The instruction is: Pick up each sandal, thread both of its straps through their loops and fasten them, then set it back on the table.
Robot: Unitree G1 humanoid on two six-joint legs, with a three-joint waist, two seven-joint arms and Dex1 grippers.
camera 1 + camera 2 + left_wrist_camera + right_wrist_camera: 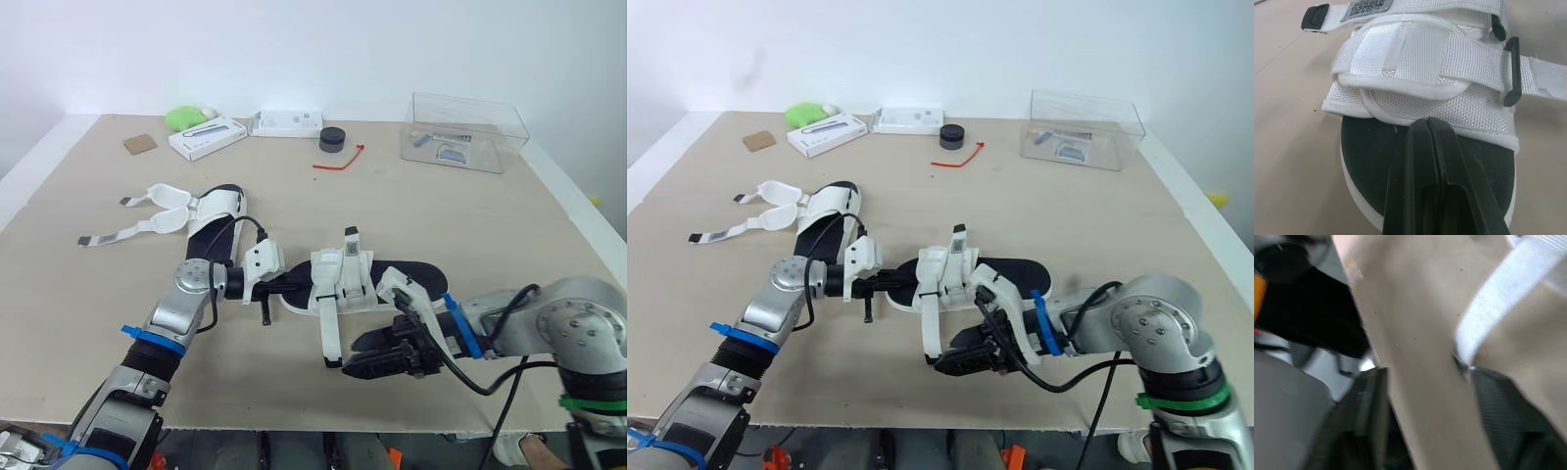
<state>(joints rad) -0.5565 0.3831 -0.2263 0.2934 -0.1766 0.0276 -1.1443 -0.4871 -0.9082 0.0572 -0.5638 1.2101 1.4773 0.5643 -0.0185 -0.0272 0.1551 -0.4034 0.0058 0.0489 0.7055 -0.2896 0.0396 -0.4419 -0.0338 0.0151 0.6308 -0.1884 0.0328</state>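
Grey fabric tag (1362, 8) sewn on one strap of the centre sandal (343, 279) reads "FASHION" on its top line; the line under it cannot be made out. Two white cartons lie at the far edge of the table (441, 215): the left carton (207, 137) carries a picture of a dark, long item, and the print on the other carton (286, 122) is too small to read. At far right a clear plastic box (462, 130) holds a few small bluish and dark pieces that cannot be identified. The centre sandal lies mid-table near the front edge, black sole flat, long axis left to right; which end is the toe cannot be told. Its loose strap (329, 333) hangs toward the near edge. The left gripper (292, 284) sits at the sandal's left end, fingers (1425, 161) pressed together over the black footbed, their tips at the white woven upper. The right gripper (351, 354) is beside the strap's black tip, fingers (1508, 431) spread, with the strap end at one of them. The second sandal (211, 220) lies further left and farther back, long axis near to far, with its unfastened straps (137, 227) splayed leftward.
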